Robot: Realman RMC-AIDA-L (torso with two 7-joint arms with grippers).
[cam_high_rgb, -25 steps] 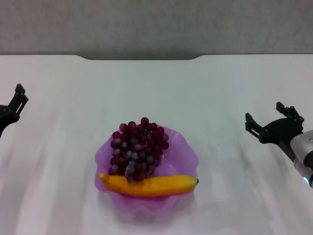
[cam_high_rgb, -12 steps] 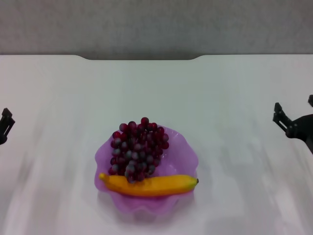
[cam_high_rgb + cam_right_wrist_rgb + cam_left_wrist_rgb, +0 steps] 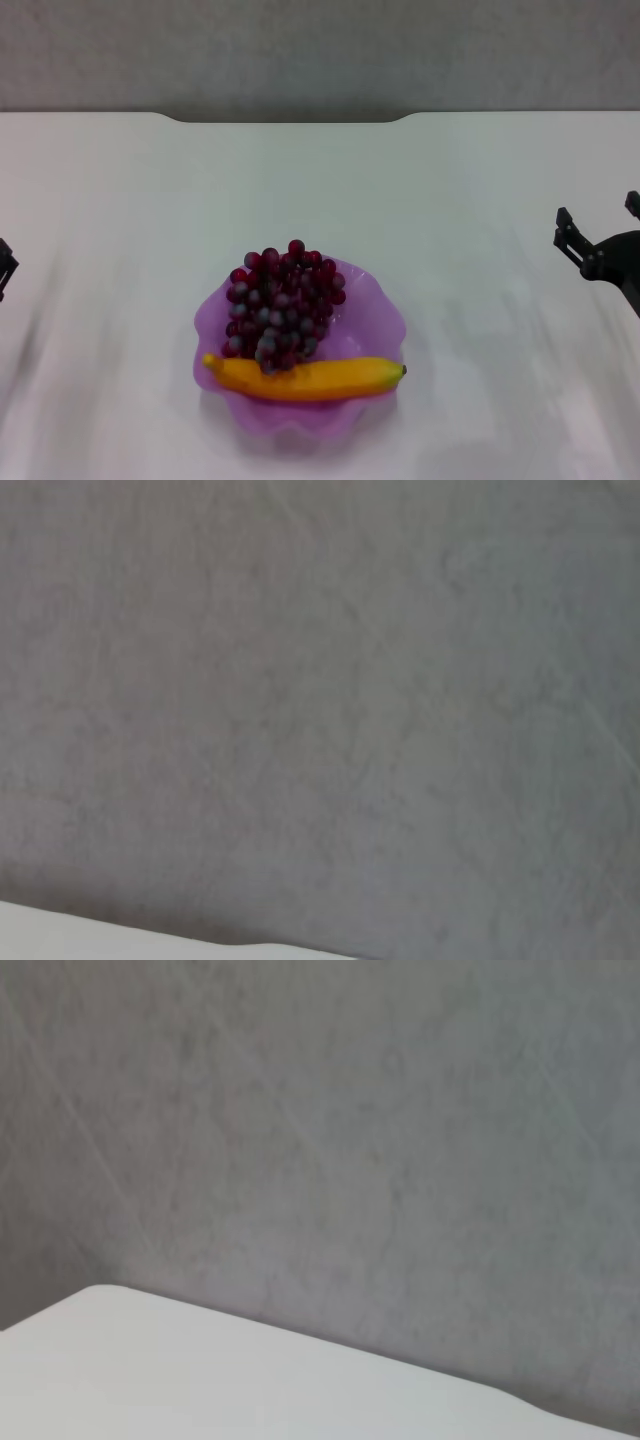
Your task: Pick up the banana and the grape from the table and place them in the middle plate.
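The banana [image 3: 305,379] is seen lying across the near side of the middle plate [image 3: 385,305], its dark tip pointing toward the robot's right, and the grape [image 3: 280,310] is heaped in the dish just behind it, the lowest berries touching the banana's back. The plate rests on the white worktop [image 3: 450,180], roughly midway between the two arms. Both fruits being inside the dish, the task is judged to be essentially done.

The right hand [image 3: 600,250] is held at the right edge of the head view, well apart from the plate; its fingers are spread and nothing is held between them. Only a sliver of the left hand [image 3: 4,268] shows at the left edge, so whether it is open cannot be told. The wrist views show only grey wall and a strip of worktop.

Should the fruit need handling again, the banana would likely be found firm but smooth-skinned and apt to roll; it would best be taken across its thick middle. The grape cluster is judged soft, loose and easily crushed or shed, so a gentle hold across its upper bulk would be advised. The plate looks light and thin and could slide if nudged
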